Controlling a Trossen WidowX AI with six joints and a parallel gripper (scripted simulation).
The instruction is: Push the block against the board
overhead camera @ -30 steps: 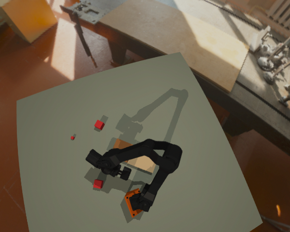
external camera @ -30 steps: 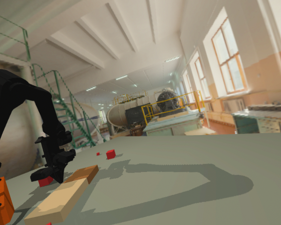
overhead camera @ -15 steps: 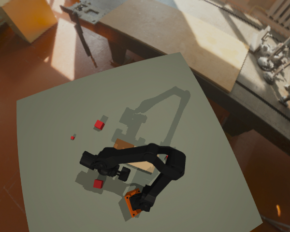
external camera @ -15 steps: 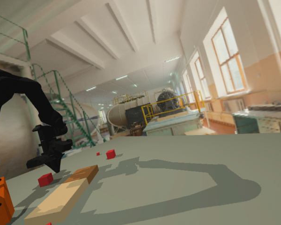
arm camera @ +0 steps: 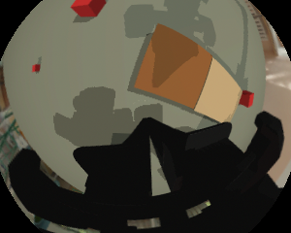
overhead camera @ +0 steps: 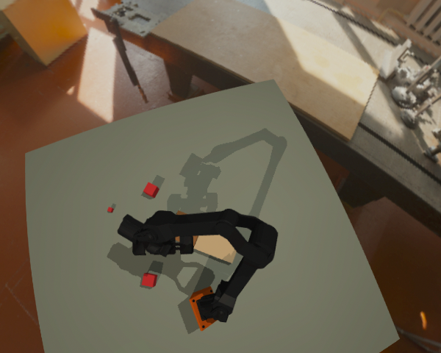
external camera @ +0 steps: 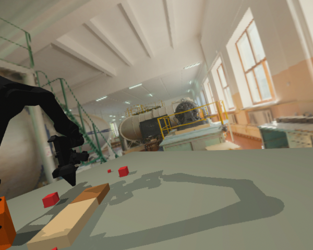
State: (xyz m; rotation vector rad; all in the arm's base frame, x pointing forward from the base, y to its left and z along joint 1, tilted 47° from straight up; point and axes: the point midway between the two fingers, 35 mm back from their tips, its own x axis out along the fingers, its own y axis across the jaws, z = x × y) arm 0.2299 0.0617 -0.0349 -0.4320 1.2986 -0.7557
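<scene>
The tan board (overhead camera: 214,246) (external camera: 67,219) (arm camera: 184,72) lies flat on the grey table (overhead camera: 308,228) (external camera: 205,174), and my arm hides part of it in the overhead view. A red block (overhead camera: 149,279) (external camera: 50,199) sits apart from the board's long side. A small red block (external camera: 54,248) (arm camera: 246,97) sits right at the corner of the board's free end. My gripper (overhead camera: 167,248) (external camera: 71,183) (arm camera: 147,120) is shut and empty. It hangs just above the table, beside the brown square block, between the board and the first red block.
Another red block (overhead camera: 151,189) (external camera: 123,171) (arm camera: 87,3) and a tiny red one (overhead camera: 109,209) (external camera: 109,171) (arm camera: 36,68) lie farther out on the table. The arm's orange base (overhead camera: 198,304) (external camera: 0,228) stands near the board's free end.
</scene>
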